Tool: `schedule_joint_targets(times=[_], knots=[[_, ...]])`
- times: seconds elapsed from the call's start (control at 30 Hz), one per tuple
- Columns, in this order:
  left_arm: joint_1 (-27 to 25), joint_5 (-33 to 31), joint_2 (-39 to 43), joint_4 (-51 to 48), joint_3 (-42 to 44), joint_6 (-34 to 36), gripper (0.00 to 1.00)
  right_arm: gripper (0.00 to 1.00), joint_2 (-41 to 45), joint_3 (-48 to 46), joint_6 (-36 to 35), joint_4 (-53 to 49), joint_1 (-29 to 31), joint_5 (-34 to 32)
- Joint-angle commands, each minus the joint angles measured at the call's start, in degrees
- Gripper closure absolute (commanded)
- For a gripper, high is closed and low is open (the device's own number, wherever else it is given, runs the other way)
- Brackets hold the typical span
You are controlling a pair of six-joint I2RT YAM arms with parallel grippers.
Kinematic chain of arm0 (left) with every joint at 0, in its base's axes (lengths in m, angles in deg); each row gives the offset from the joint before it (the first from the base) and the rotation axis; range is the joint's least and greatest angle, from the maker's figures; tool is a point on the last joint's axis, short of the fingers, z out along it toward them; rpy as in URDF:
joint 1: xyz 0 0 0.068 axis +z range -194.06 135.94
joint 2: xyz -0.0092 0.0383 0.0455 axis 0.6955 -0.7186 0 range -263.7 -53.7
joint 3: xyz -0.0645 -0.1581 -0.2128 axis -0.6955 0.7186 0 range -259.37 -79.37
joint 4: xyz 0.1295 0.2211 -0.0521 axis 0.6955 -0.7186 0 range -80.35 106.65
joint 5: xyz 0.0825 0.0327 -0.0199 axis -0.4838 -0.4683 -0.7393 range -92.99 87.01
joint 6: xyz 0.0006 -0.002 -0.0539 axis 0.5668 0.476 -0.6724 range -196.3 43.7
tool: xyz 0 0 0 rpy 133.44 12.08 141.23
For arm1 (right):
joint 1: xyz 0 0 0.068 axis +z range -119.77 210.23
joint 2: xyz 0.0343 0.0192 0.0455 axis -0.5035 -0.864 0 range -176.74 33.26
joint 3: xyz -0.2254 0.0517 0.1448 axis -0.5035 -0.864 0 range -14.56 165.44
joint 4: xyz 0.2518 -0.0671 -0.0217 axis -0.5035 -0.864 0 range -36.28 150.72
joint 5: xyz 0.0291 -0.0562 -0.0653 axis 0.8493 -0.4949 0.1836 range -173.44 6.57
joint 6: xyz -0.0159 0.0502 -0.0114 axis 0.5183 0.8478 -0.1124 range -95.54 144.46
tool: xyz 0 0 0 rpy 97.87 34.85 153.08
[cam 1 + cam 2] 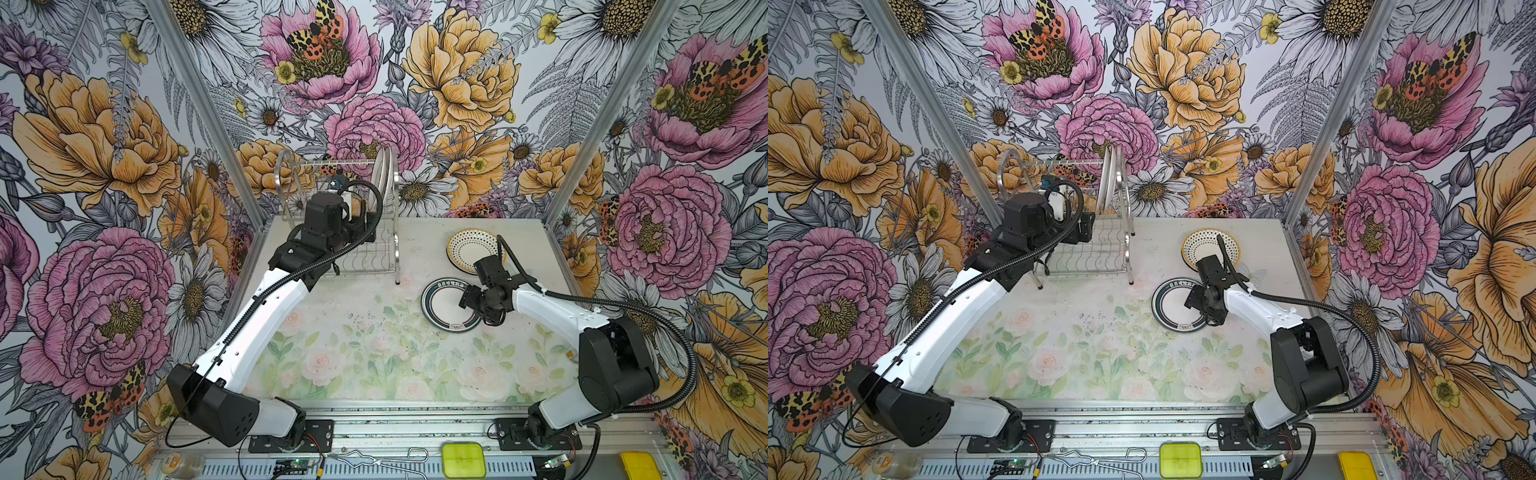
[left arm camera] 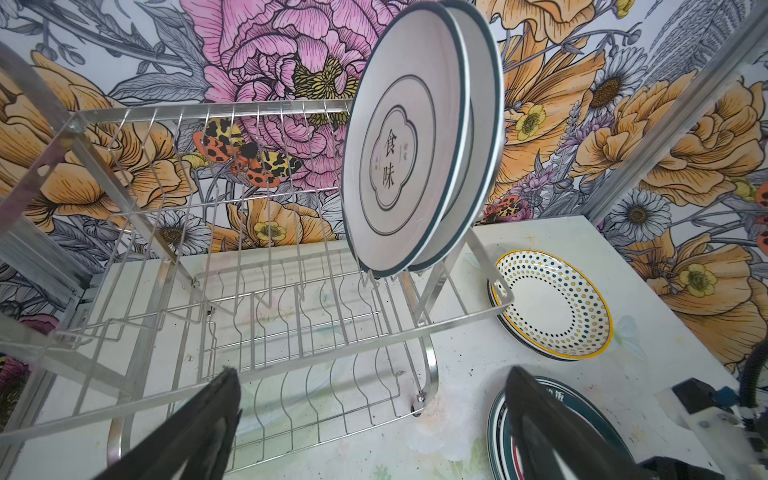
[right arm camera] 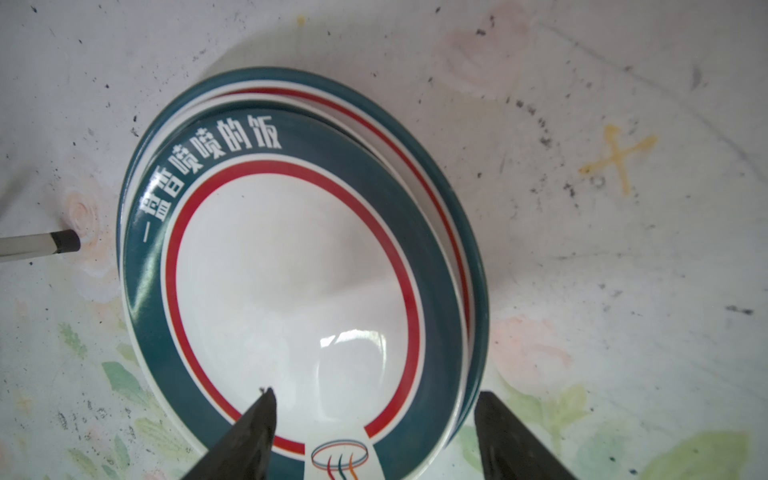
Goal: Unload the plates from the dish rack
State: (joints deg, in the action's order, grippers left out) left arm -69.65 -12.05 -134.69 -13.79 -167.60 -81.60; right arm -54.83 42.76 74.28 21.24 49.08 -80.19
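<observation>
Steel-wire dish rack [image 1: 376,253] stands by the tabletop's [image 1: 374,353] far edge, left of centre, with two upright plates [image 2: 399,145] at its right end. Toward the right edge lie a teal-and-red stack [image 3: 291,270] and dotted plates [image 1: 469,247]. Left pincer [image 2: 370,374] gapes wide before the rack; right pincer [image 3: 376,392] is spread astride the teal stack's rim.

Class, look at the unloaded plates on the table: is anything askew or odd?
The teal-and-red plates stacked below the right tool are misaligned: the top one sits shifted off-centre, baring the lower rim on one side. Black specks litter the table.
</observation>
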Motion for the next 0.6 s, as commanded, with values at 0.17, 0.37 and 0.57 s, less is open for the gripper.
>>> schedule_joint_targets(times=[0.17,0.37,0.57], knots=[[1.80,8.75,-4.32,2.91,-2.96,5.03,0.02,0.23,-0.68,1.39,-1.07,0.20,0.44,-1.13],[4.68,11.53,-6.00,3.54,-4.25,5.60,0.04,0.23,-1.87,2.79,-1.65,0.37,0.42,-0.22],[7.10,15.78,-6.67,3.54,-5.45,7.94,0.10,0.23,-2.07,2.89,-1.66,1.08,0.43,0.16]])
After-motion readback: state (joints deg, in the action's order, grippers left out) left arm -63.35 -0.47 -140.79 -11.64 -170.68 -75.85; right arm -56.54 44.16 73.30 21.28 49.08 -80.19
